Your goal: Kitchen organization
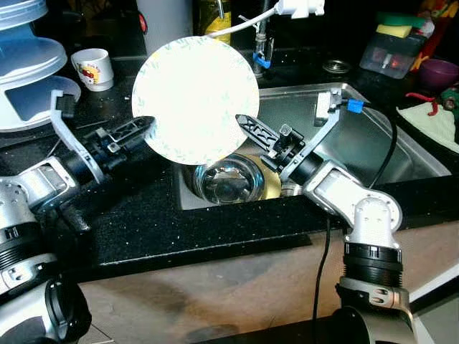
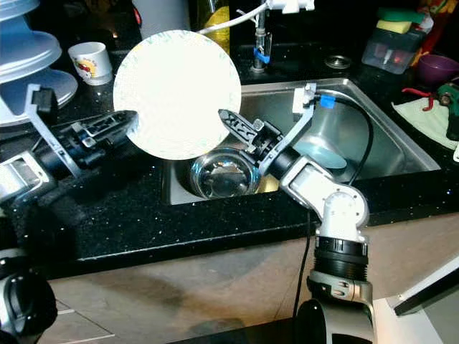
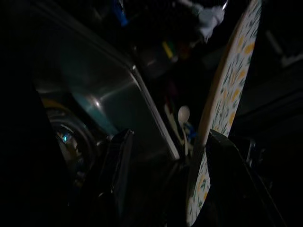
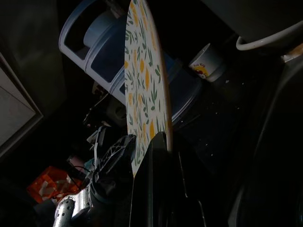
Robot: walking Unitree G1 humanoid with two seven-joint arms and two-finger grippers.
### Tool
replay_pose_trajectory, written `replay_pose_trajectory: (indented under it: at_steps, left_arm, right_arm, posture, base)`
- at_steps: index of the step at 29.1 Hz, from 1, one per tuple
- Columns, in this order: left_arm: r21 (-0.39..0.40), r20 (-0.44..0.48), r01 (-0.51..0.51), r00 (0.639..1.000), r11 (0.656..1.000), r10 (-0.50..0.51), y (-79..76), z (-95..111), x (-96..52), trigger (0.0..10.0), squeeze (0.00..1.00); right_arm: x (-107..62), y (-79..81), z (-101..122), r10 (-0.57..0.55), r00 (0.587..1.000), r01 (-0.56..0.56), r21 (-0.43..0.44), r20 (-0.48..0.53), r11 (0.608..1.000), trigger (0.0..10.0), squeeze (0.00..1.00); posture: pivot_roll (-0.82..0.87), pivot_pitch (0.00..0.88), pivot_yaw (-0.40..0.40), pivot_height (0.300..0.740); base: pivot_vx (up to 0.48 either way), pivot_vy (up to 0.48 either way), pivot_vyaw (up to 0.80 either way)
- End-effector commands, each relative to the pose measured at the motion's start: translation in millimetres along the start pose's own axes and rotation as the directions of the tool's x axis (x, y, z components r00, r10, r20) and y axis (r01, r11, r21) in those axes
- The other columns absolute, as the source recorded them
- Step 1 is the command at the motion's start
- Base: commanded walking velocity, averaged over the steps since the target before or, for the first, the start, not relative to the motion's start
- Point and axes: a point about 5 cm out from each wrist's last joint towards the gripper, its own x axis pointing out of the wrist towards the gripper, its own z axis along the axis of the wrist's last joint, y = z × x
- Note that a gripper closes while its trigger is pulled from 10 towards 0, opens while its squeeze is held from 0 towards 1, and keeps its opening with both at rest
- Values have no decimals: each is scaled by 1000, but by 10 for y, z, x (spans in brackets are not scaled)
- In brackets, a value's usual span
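Plate [image 1: 195, 100] held upright between both claws above the near-left corner of the sink [image 1: 373, 143].

The left claw [image 1: 136, 129] meets the plate's left rim, its fingers set apart with the edge against one of them; the right claw [image 1: 247, 127] pinches the right rim, one finger on each face. The plate's patterned face, yellow and green, turns toward the robot. Below it a glass bowl [image 1: 228, 180] sits in the sink. On the black counter [image 1: 143, 222] stand a white mug [image 1: 93, 69] and a blue rack [image 1: 29, 64].
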Motion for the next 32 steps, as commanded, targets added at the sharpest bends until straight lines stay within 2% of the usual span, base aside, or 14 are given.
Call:
replay_pose_trajectory:
  at_steps: [1, 2, 3, 13, 25, 26, 27, 28, 30, 31, 32]
  left_arm:
    - [-15, 0, -5, 1000, 1000, 5, 20, -13, -1, 863, 0]
    - [-15, 0, -5, 1000, 1000, 5, 20, -13, -1, 863, 0]
    - [-14, -4, -10, 1000, 1000, 10, 26, -16, -7, 0, 0]
    - [-45, -39, 9, 999, 999, -11, 41, -55, -31, 0, 0]
    - [-53, -35, 70, 997, 996, -72, -15, -92, 0, 0, 0]
    - [-47, -54, 70, 996, 996, -72, -31, -116, 20, 7176, 0]
    - [-47, -54, 70, 996, 996, -72, -31, -116, 20, 7176, 0]
    - [-41, -69, 71, 995, 997, -74, -44, -136, 37, 10000, 0]
    - [-32, -78, 74, 994, 997, -76, -54, -150, 52, 10000, 0]
    - [-35, -80, 64, 995, 997, -67, -50, -158, 66, 10000, 1000]
    - [-37, -80, 61, 995, 997, -64, -49, -160, 76, 10000, 1000]
  right_arm:
    - [-6, 74, 32, 39, 999, -39, 2, 15, 999, 0, 0]
    - [-6, 74, 32, 39, 999, -39, 2, 15, 999, 0, 0]
    - [-9, 76, 28, 40, 999, -40, 3, 14, 999, 0, 0]
    - [-5, 107, -37, 63, 998, -62, 19, -26, 998, 0, 0]
    - [-7, 141, -69, 88, 995, -87, 37, -47, 996, 0, 0]
    - [-4, 152, -72, 97, 994, -95, 42, -50, 995, 0, 0]
    - [-4, 152, -72, 97, 994, -95, 42, -50, 995, 0, 0]
    - [0, 159, -75, 103, 993, -101, 45, -52, 994, 0, 0]
    - [3, 162, -76, 105, 993, -102, 46, -52, 994, 0, 0]
    - [4, 161, -76, 104, 993, -101, 47, -53, 994, 0, 0]
    - [6, 159, -76, 103, 993, -100, 47, -53, 994, 0, 0]
  posture:
    - [-32, 149, 12, 740]
    - [-32, 149, 12, 740]
    - [-31, 149, 10, 740]
    - [-30, 138, 6, 740]
    - [-30, 132, 8, 740]
    - [-31, 134, 9, 740]
    - [-31, 134, 9, 740]
    - [-31, 135, 11, 740]
    - [-31, 135, 12, 740]
    - [-31, 137, 12, 740]
    - [-31, 138, 12, 740]
  base:
    - [0, 0, 0]
    - [0, 0, 0]
    - [0, 0, 0]
    - [0, 0, 0]
    - [0, 0, 0]
    - [0, 0, 0]
    - [0, 0, 0]
    - [0, 0, 0]
    - [0, 0, 0]
    - [0, 0, 0]
    - [0, 0, 0]
